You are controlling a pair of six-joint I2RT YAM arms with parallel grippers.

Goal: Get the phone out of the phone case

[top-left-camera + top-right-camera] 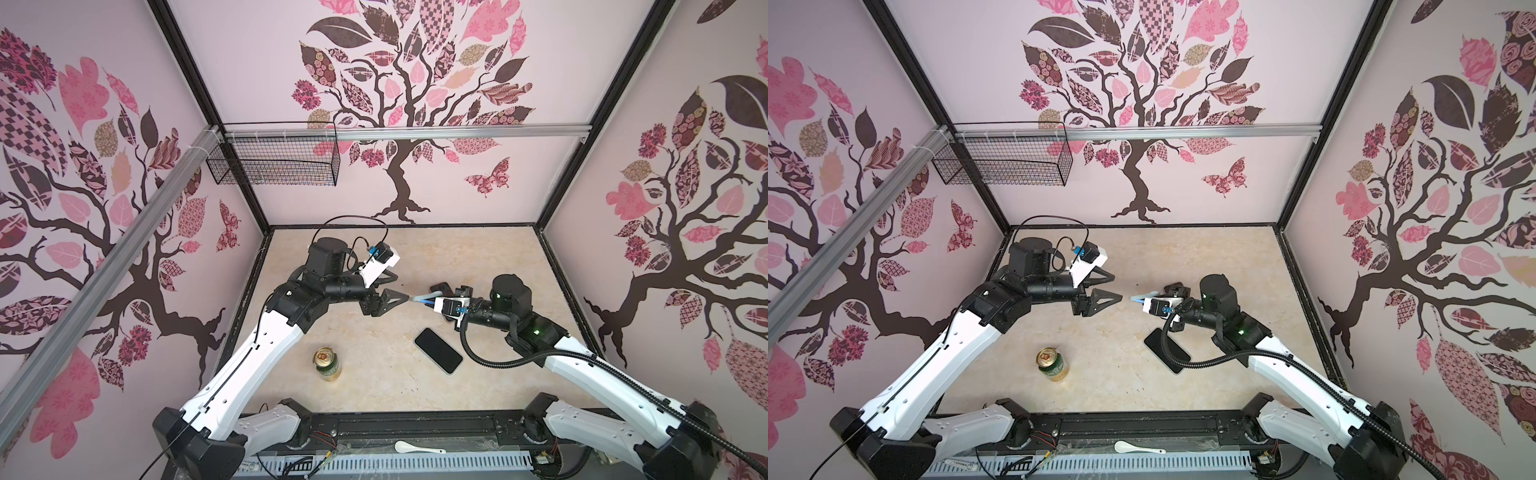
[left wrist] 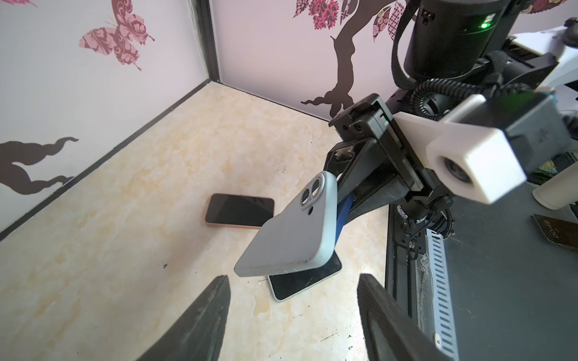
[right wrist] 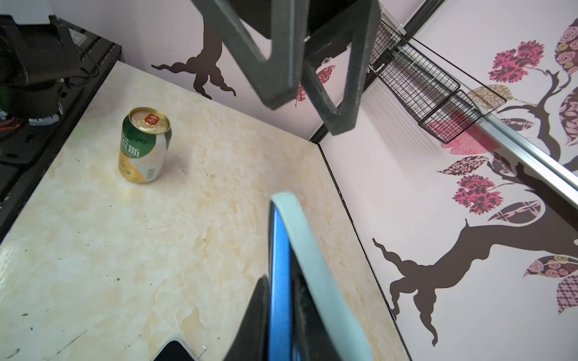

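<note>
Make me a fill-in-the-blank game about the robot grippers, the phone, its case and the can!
1. The right gripper holds the phone case up in the ____, not on the table.
2. The left gripper is ____ and holds nothing.
3. The green can stands ____ on the table.
4. The phone lies flat with its dark screen facing ____.
Missing words: air; open; upright; up.

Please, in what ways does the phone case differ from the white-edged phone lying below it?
The phone case is pale blue-grey and matte; the phone shows a black glossy screen. The phone case hangs tilted in the air, gripped by the right hand; the phone lies flat on the table, untouched. Both are flat rounded rectangles.
</note>
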